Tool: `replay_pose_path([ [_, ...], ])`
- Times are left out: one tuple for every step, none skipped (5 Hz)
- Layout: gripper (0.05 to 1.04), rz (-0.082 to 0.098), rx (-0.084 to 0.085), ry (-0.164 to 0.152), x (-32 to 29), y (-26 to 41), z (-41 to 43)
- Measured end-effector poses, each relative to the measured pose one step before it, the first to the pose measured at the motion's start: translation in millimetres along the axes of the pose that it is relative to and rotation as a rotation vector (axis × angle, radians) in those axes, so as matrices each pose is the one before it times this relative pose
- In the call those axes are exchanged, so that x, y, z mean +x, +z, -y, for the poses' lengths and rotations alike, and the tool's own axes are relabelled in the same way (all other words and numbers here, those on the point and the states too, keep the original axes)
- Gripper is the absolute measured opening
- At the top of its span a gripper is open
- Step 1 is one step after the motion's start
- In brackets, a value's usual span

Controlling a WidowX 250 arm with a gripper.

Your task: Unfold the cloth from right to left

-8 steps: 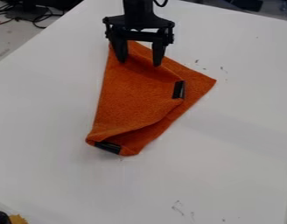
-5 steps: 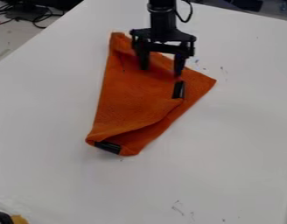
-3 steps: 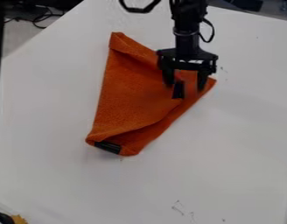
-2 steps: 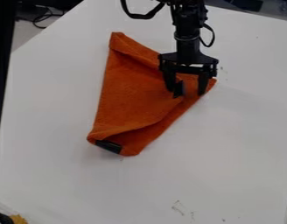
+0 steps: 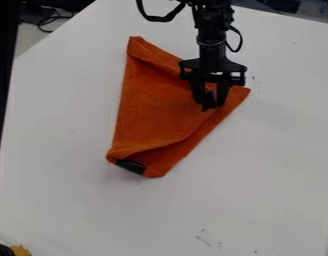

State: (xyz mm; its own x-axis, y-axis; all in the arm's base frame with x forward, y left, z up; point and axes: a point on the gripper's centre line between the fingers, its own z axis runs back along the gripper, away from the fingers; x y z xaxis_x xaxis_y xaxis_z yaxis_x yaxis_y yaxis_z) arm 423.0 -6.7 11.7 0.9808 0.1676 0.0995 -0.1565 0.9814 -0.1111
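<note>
The black gripper (image 5: 211, 103) is low over the right part of the orange cloth (image 5: 153, 110). Its fingers have closed in around the cloth's upper layer, beside the black patch at that layer's right corner. The cloth lies folded on the table, its top layer turned over to the left, with a strip of the lower layer showing along the right edge. A second black patch (image 5: 131, 166) sits at the bottom end. The exact grip between the fingertips is partly hidden.
The white table (image 5: 260, 175) surrounds the cloth. A dark upright shape (image 5: 3, 75) runs down the left edge of the view. At the bottom left corner is a black and yellow object (image 5: 20, 250). Cables hang behind the table at the upper left.
The gripper has moved right and down from the cloth's top, and its fingers have drawn together. The cloth has shifted slightly to the right. The dark shape has entered at the left.
</note>
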Motion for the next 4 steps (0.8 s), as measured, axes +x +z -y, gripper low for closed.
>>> replay_pose_path([
  [0.261, 0.0044, -0.0052, -0.0027, 0.78, 0.06, 0.22],
  [0.136, 0.0035, 0.0059, -0.0061, 0.77, 0.32, -0.88],
  [0.086, -0.024, 0.0468, -0.0157, 0.46, 6.53, -6.25],
  [0.085, 0.0259, 0.0771, 0.0196, 0.12, 43.55, -21.02],
])
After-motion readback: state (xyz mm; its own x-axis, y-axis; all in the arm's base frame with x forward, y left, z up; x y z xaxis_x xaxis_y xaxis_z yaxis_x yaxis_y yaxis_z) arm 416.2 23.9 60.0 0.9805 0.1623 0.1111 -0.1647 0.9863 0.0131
